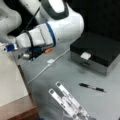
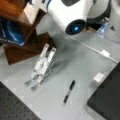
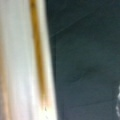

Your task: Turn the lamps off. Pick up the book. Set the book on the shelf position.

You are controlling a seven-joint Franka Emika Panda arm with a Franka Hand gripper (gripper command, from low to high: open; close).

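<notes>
The book (image 1: 10, 80) lies flat as a large white sheet on the reddish-brown wooden block, the shelf position (image 1: 23, 109), at a front view's left. My gripper (image 1: 10, 47) hovers at the book's far edge, its fingers hard to make out. In a front view a white corner of the book (image 2: 32, 11) shows on the wooden shelf (image 2: 15, 15); the gripper is out of frame there. In the wrist view a blurred white surface with a brown streak (image 3: 22, 60) fills the left, dark beyond. No lamps are in view.
A black-topped metal box (image 1: 96, 48) stands at the right. A black pen (image 1: 91, 87) and a folding metal stand (image 1: 68, 101) lie on the grey table. A white cable with an inline switch (image 1: 50, 61) crosses the middle. A blue item (image 2: 11, 32) sits inside the shelf.
</notes>
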